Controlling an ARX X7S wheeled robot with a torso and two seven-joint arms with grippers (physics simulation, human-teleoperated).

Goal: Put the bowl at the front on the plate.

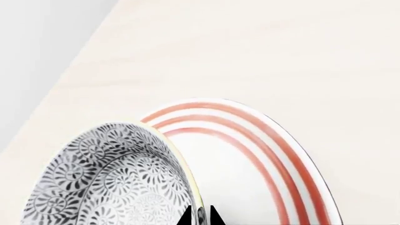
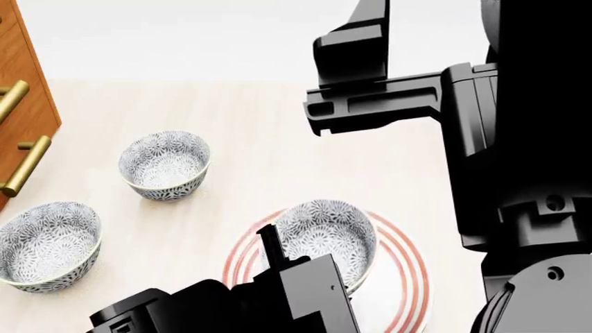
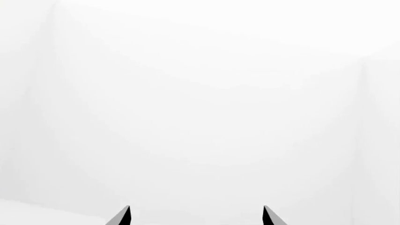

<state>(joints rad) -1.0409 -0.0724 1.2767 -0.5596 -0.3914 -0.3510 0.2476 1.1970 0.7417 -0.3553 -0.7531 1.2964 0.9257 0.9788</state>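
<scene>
The left hand (image 1: 201,216) pinches the rim of the small blue-grey floral ceramic bowl (image 2: 326,232), hiding much of the wide red-ringed white plate (image 2: 407,263); the right hand (image 3: 196,216) gapes empty.

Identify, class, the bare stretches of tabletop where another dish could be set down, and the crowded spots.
Free: the pale wooden table behind the two loose floral bowls, and between them and the red-ringed white plate. Crowded: the plate, where the left gripper pinches the patterned ceramic bowl, and the wooden drawers' corner.
</scene>
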